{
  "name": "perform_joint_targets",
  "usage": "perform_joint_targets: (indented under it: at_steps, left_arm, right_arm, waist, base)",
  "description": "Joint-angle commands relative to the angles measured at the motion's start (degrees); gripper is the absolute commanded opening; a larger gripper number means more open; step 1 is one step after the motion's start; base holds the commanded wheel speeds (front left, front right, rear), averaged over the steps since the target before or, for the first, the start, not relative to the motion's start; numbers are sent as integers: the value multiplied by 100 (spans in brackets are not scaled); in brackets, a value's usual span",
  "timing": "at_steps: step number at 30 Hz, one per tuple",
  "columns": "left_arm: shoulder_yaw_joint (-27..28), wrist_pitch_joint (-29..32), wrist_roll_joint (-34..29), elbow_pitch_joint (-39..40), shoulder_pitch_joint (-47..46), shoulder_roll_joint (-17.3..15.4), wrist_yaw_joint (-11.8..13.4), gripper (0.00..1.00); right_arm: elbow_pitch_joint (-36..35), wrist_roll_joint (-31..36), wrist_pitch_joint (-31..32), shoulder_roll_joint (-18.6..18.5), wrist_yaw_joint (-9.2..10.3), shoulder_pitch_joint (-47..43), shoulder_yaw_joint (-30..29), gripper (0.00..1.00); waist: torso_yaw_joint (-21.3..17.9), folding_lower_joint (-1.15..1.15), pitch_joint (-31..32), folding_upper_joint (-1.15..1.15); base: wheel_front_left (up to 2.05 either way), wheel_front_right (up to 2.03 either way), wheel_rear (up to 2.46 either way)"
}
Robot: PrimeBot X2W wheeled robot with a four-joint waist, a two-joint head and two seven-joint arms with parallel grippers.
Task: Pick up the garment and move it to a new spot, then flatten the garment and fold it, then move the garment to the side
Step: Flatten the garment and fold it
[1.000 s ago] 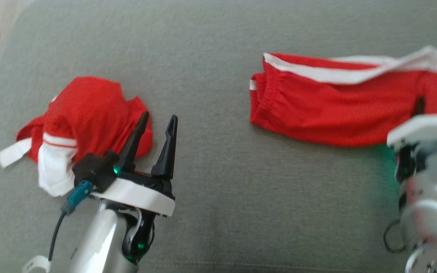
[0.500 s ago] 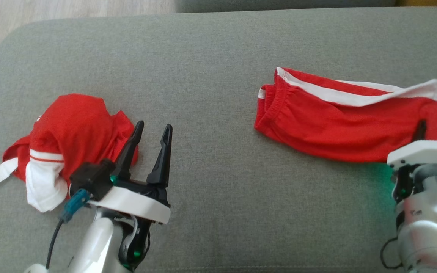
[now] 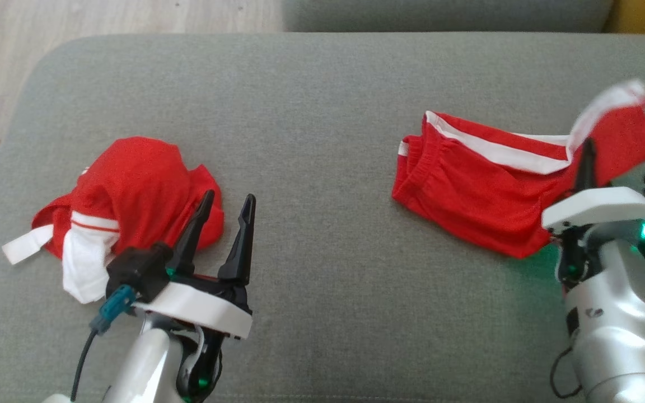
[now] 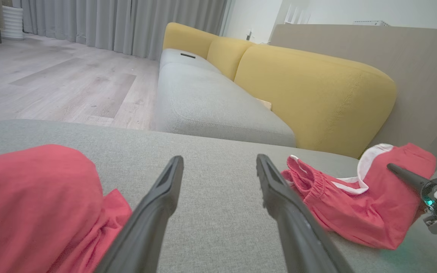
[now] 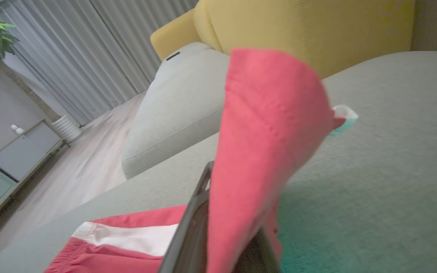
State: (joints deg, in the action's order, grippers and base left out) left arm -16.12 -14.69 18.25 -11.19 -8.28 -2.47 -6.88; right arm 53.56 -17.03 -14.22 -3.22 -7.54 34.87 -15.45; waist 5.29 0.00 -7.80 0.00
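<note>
Because the right gripper (image 3: pixel 584 168) is clamped on one end of the red shorts (image 3: pixel 468 190), that end stands lifted off the grey cushion (image 3: pixel 322 101), probably for carrying or folding; the rest lies on the cushion's right side. Idle, the left gripper (image 3: pixel 229 197) hangs with fingers apart, empty, beside a crumpled red garment (image 3: pixel 138 179). Count: garments, two; grippers, two.

A wide band of bare grey upholstered sofa seat (image 3: pixel 317 184) lies open down the middle of the head view, from the top edge to the bottom. At the left, a crumpled red-and-white cloth heap (image 3: pixel 132 184) sits just beside the spread left tool (image 3: pixel 230 196). At the right, red shorts with a white stripe (image 3: pixel 468 190) drape up over the clamped right tool (image 3: pixel 587 146), screening the middle of the right wrist view.
</note>
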Motion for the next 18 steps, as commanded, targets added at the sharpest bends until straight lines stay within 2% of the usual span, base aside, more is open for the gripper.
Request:
perform_joint_targets:
  at_steps: [1,9,18]
  left_arm:
    - [167,-30,26,169,-63,-41,-2,100]
    - [134,-30,67,138,36,-41,30,100]
    - [139,-30,54,165,56,-41,38,100]
  right_arm:
    - [-271,-148,-77,34,5,54,351,0]
    - [-933,-958,-77,34,5,-414,1758,0]
    - [-1000,-1115,-77,34,5,-495,2490,0]
  waist:
    - [49,0,51,0]
    - [230,0,212,0]
    - [380,0,150,0]
  base:
    - [0,0,0]
    - [0,0,0]
    - [0,0,0]
